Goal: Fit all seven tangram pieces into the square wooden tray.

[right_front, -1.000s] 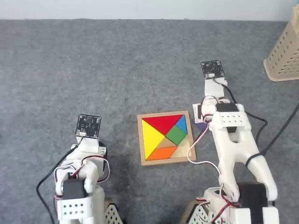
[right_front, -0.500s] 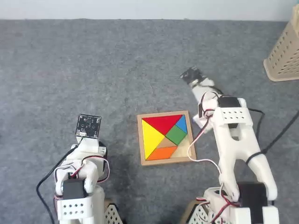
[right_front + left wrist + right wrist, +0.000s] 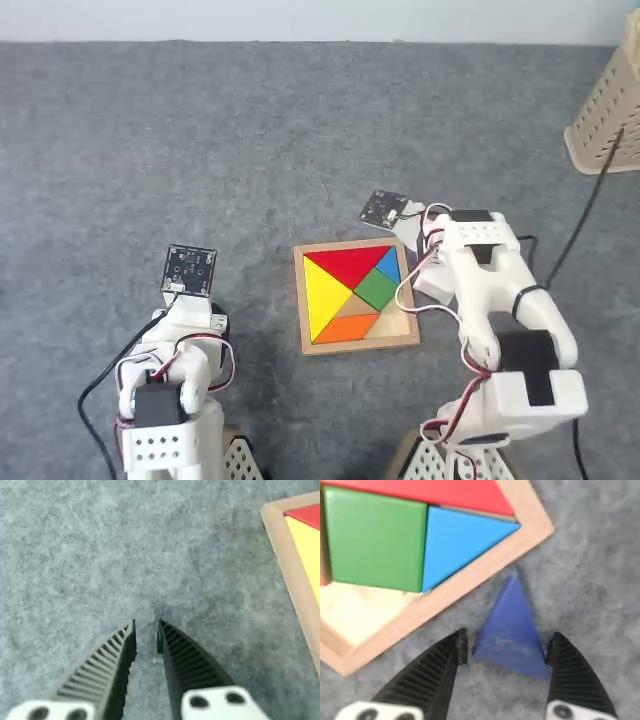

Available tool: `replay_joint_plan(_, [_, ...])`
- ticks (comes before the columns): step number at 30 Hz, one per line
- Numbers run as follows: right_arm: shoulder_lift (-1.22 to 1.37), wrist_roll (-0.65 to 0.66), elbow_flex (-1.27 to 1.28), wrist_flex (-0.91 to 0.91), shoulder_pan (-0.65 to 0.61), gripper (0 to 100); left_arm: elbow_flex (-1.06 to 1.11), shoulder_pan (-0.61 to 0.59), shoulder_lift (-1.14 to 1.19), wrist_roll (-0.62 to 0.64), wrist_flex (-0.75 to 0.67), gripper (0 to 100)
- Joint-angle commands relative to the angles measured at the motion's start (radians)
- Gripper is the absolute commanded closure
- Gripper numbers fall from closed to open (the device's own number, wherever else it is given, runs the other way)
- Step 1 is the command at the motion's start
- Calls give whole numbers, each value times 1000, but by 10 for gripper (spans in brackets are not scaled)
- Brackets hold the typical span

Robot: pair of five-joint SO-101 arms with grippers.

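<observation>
Hardest bit to make out is the loose dark blue triangle (image 3: 512, 630): it lies flat on the carpet (image 3: 200, 150) just outside the tray (image 3: 299, 300), near the corner with the light blue triangle (image 3: 390, 265), but from above the right arm (image 3: 495, 290) sits over that spot and hides it. The right gripper (image 3: 509, 642) is partly open with a finger on either side of the triangle's broad end. It's close to both sides, but I can't tell if either pad actually touches. In the tray are the red triangle (image 3: 350, 265), yellow triangle (image 3: 325, 295), green square (image 3: 377, 290) and an orange piece (image 3: 350, 327), with bare wood showing at the corner nearest the right arm's base. The right wrist view cuts off most of the tray. The left gripper (image 3: 146, 630) hangs over bare carpet beside the tray, all but closed with just a thin slit, holding nothing. The surface is grey carpet, with a pale wall strip (image 3: 300, 20) along the far edge and a slotted beige basket (image 3: 605, 110) cut off at the far right.
</observation>
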Motion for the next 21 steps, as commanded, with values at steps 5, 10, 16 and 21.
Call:
replay_joint_plan(5, [10, -12, -60, -18, 7, 843, -10, 2, -21, 8, 0, 929])
replay_joint_plan(10, [10, -106, -87, 7, 25, 908, -10, 2, -21, 8, 0, 929])
replay_joint_plan(16, [10, -315, -193, 99, 64, 912, -10, 2, -21, 8, 0, 929])
replay_joint_plan(21, [1, -519, -293, 257, 61, 912, -10, 2, -21, 8, 0, 929])
